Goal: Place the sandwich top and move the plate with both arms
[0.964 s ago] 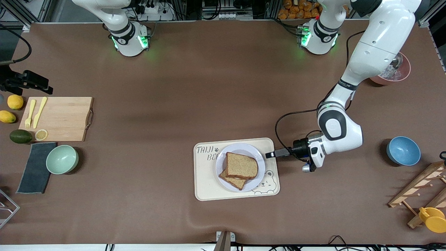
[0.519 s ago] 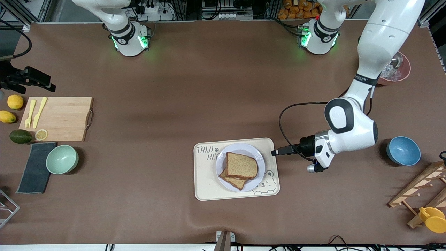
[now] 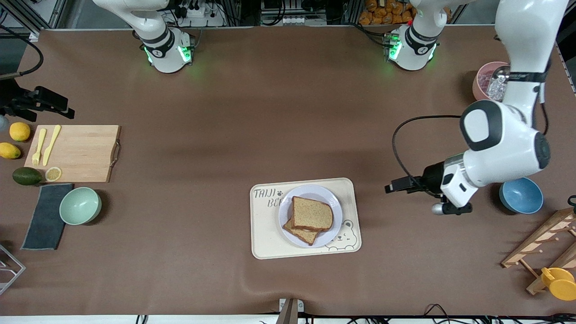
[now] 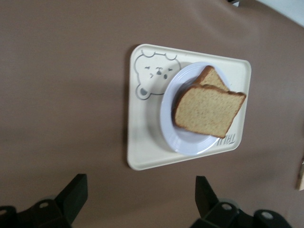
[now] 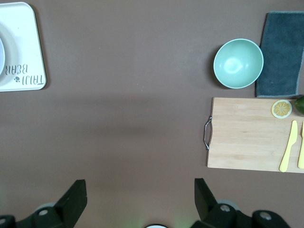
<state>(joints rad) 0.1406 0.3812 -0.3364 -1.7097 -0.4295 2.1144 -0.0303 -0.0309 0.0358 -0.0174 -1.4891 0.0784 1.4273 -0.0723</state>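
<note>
Two slices: the sandwich top [image 3: 312, 213] lies skewed on a lower slice [image 3: 300, 234], both on the plate [image 3: 286, 211], which sits on the cream bear tray [image 3: 261, 234] near the middle of the worktop [image 3: 270, 126]
Handling: bread looks light and soft, likely to slide if the plate tips; the plate looks stiff, smooth and possibly slippery
Where to hold: judged best at the ribbed rim, on two facing sides, kept level
Left tool [image 3: 389, 187]: fingers apart, holding nothing, over bare worktop between the tray and the blue bowl [image 3: 521, 195]
Right tool [image 5: 140, 199]: fingers apart, empty, waiting near the chopping board [image 3: 81, 153] and green bowl [image 3: 80, 205]
Edges: the tray's raised lip surrounds the plate
Open room: broad bare worktop on every side of the tray
</note>
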